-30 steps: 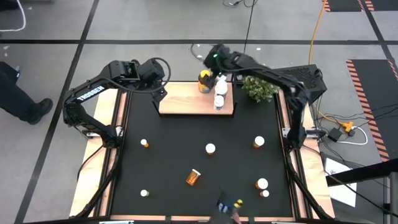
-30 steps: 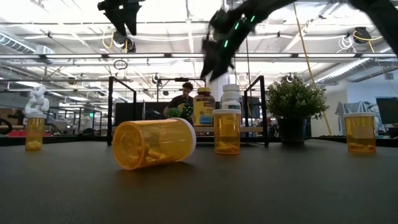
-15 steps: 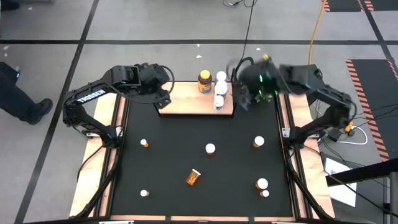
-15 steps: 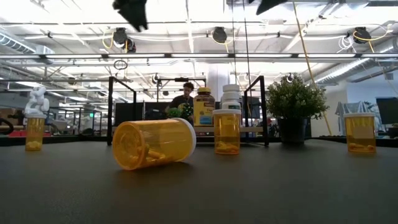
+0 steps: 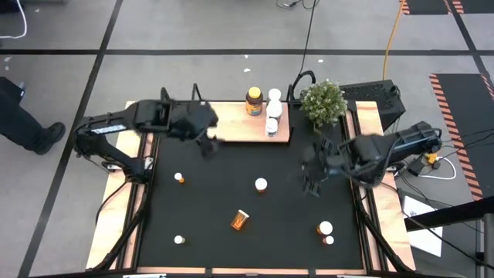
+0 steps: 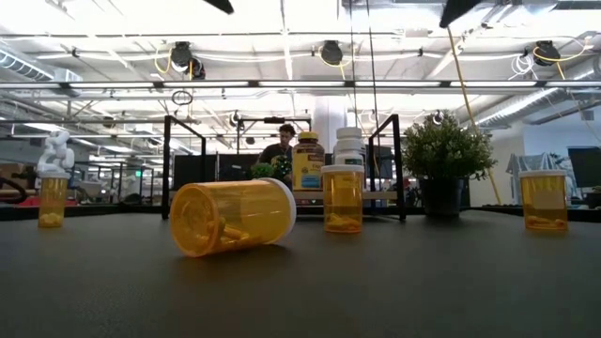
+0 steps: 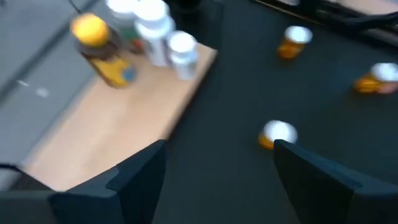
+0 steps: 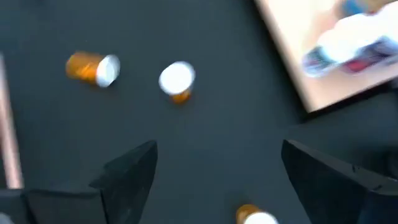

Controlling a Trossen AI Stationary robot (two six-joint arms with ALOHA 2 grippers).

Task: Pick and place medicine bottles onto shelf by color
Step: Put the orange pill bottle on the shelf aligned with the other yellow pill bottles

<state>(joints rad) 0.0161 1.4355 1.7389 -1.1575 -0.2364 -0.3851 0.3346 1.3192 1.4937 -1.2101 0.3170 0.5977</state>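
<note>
The light-wood shelf [image 5: 231, 123] stands at the mat's far edge. At its right end stand a yellow-lidded amber jar [image 5: 254, 100] and three white bottles [image 5: 272, 110]. Orange bottles with white caps stand on the black mat [image 5: 261, 184] [image 5: 179, 178] [image 5: 325, 228]. One orange bottle [image 5: 240, 220] lies on its side. My left gripper [image 5: 207, 144] hovers open over the shelf's near edge. My right gripper [image 5: 312, 176] hovers open over the mat's right part, and it hides whatever is under it. Both wrist views show empty open fingers [image 7: 217, 180] [image 8: 217, 180].
A green potted plant [image 5: 322, 100] stands just right of the shelf. Black posts [image 6: 167, 164] rise at the shelf's corners. Two more small bottles [image 5: 179, 239] [image 5: 329, 240] stand near the mat's front edge. A person [image 6: 285, 141] shows far behind the table.
My right gripper has left the bottles on the shelf, swung toward the table's right edge past the plant, then come toward the near edge over the mat. My left gripper has moved from the shelf's far left corner toward its near edge. No bottle has moved.
</note>
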